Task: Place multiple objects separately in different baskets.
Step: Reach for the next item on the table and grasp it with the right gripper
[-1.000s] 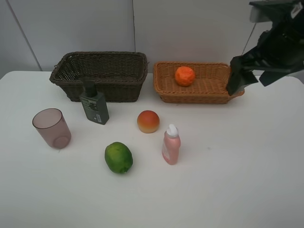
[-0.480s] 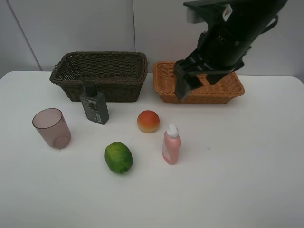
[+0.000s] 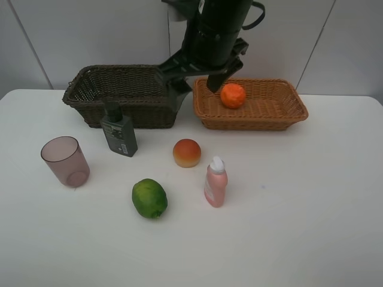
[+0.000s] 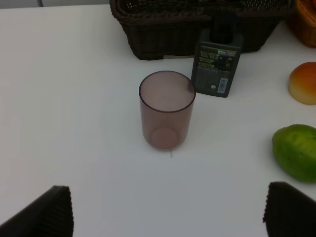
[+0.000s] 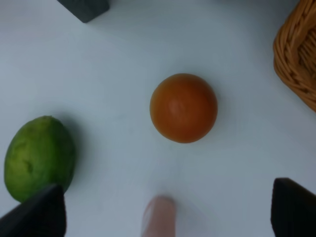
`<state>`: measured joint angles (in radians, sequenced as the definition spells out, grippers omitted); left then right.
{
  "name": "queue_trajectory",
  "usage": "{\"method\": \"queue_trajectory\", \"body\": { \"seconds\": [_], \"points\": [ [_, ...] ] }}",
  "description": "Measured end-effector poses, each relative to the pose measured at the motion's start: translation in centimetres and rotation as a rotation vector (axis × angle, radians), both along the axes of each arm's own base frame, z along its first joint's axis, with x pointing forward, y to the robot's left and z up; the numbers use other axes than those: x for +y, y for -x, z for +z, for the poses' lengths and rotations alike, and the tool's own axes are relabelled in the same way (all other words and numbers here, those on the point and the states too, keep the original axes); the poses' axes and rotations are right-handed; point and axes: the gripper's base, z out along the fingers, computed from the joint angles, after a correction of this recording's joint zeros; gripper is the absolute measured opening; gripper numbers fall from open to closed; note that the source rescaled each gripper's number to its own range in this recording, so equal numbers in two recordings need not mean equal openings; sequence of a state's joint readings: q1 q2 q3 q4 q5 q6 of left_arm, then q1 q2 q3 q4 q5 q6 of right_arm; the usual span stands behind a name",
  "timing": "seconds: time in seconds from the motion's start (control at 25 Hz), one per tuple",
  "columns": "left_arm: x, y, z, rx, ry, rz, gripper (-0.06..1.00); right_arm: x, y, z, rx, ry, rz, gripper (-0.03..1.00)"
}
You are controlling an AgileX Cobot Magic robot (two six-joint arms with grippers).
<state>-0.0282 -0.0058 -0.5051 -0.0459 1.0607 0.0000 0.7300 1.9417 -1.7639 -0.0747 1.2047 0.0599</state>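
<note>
The orange (image 3: pixel 233 95) lies in the light tan basket (image 3: pixel 281 116). The dark brown basket (image 3: pixel 119 95) holds nothing that I can see. On the table stand the mauve cup (image 3: pixel 64 161), the dark green pump bottle (image 3: pixel 118 133) and the pink bottle (image 3: pixel 215 182), with the peach-like fruit (image 3: pixel 187 152) and the lime (image 3: pixel 149 198) beside them. My right gripper (image 3: pixel 194 88) is open and empty, high over the gap between the baskets; its wrist view shows the fruit (image 5: pixel 183 107) and the lime (image 5: pixel 39 157) below. My left gripper (image 4: pixel 165 217) is open, short of the cup (image 4: pixel 166 109), and is out of the exterior view.
The white table (image 3: pixel 311 209) runs back to a grey wall. The right arm's dark body hides part of the dark basket's right end. The left wrist view also shows the pump bottle (image 4: pixel 217 64) in front of the dark basket (image 4: pixel 163 34).
My right arm has swung from the far right, across the tan basket, to above the gap between the baskets. The orange, hidden half a second ago, shows again. The objects have not moved.
</note>
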Motion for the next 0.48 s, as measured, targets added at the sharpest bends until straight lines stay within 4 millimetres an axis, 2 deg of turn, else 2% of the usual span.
{"method": "queue_trajectory", "body": {
  "seconds": [0.16,0.48],
  "points": [
    [0.0,0.0,0.0,0.000,0.000,0.000,1.00,1.1,-1.6,-2.8,0.017,0.065,0.005,0.85],
    [0.0,0.0,0.0,0.000,0.000,0.000,1.00,1.9,-2.8,-7.6,0.074,0.143,0.013,0.85]
  ]
}}
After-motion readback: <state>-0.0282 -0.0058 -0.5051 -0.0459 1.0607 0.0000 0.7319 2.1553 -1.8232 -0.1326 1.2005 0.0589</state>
